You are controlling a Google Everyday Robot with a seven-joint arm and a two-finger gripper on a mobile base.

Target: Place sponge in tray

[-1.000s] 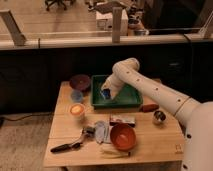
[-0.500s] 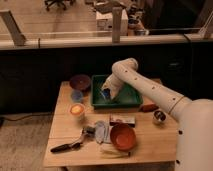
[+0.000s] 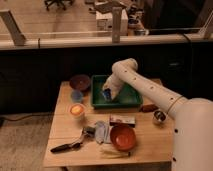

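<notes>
The green tray (image 3: 131,101) stands at the back middle of the wooden table. My gripper (image 3: 106,94) reaches down into the tray's left part from the white arm that comes in from the right. The small blue sponge (image 3: 107,96) shows at the fingertips, above the floor of the tray, near its left wall. The gripper is starting to open on the sponge.
A maroon bowl (image 3: 80,81) and a light-blue cup (image 3: 76,95) stand left of the tray. In front are an orange cup (image 3: 76,110), an orange bowl (image 3: 123,137), a pale grey-blue flat item (image 3: 101,131), a black brush (image 3: 66,146), a small box (image 3: 122,120) and a metal can (image 3: 159,116).
The gripper with the sponge has stayed in the tray's left part, shifting only slightly. Nothing else on the table has moved.
</notes>
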